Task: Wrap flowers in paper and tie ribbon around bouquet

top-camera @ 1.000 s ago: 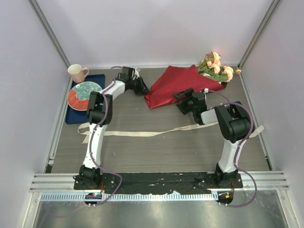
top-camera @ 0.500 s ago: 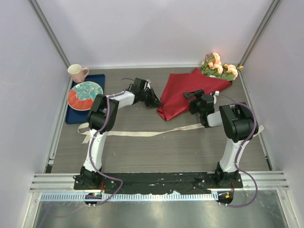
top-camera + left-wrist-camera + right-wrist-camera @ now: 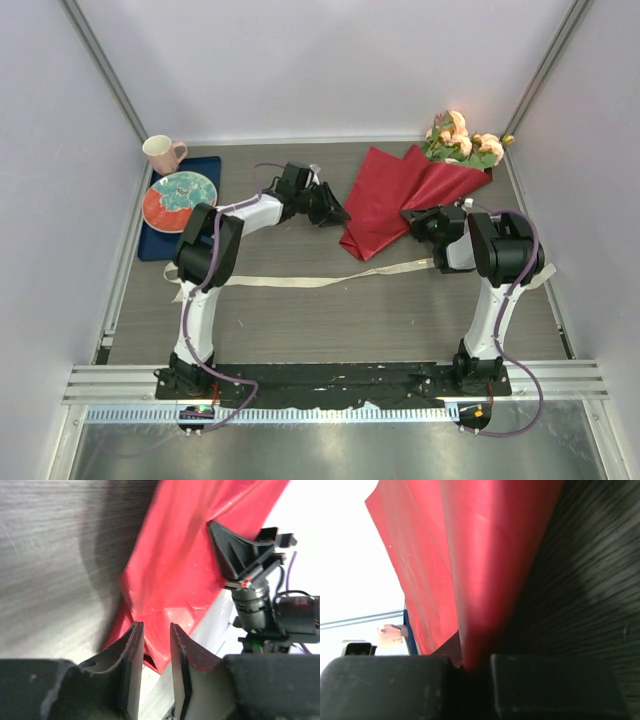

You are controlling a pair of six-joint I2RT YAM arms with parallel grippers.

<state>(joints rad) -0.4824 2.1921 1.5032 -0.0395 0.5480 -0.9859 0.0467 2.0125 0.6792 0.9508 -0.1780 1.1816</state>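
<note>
1. Upper left: mug point(image 3: 160, 152) beside the plate point(image 3: 180, 198) on the blue tray point(image 3: 158, 245).
2. Centre: left tool point(image 3: 156, 627), fingers slightly parted, gripping nothing, just beside the paper's left edge.
3. Ribbon point(image 3: 300, 282) lies flat across the bench point(image 3: 300, 330), mid-frame.
4. Paper point(image 3: 385, 205), folded, right of centre.
5. Right tool point(image 3: 472, 667) pinches a paper fold.
6. Flowers point(image 3: 462, 143) upper right, at the paper's far end.

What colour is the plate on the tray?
The plate is orange-red with pale teal patches, clearest from the top camera.
</note>
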